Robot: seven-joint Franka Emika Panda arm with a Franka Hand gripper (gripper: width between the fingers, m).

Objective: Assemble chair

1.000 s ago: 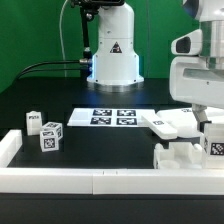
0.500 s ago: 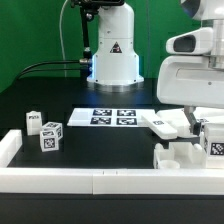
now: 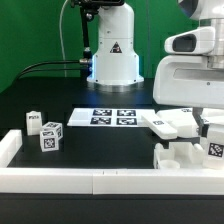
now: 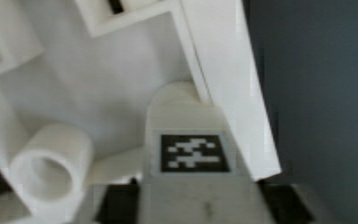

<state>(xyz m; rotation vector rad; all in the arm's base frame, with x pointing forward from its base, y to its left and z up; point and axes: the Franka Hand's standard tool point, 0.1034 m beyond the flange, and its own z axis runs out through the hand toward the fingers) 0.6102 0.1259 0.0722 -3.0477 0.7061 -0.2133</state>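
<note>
Gripper (image 4: 197, 197) straddles a blocky white plastic chair piece (image 4: 194, 122) with a black-and-white square tag, fingers close on both sides; actual clamping cannot be told.

Marker board (image 3: 112, 117) lies flat on black table (image 3: 100, 152), inside white rails (image 3: 80, 182).

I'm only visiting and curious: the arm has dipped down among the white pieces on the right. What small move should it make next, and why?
Probably close the gripper firmly on the tagged piece. In the wrist view its fingers stand on either side of that piece, lined up with it, but I cannot tell whether they press on it. A sure grip should come before any lift.
</note>
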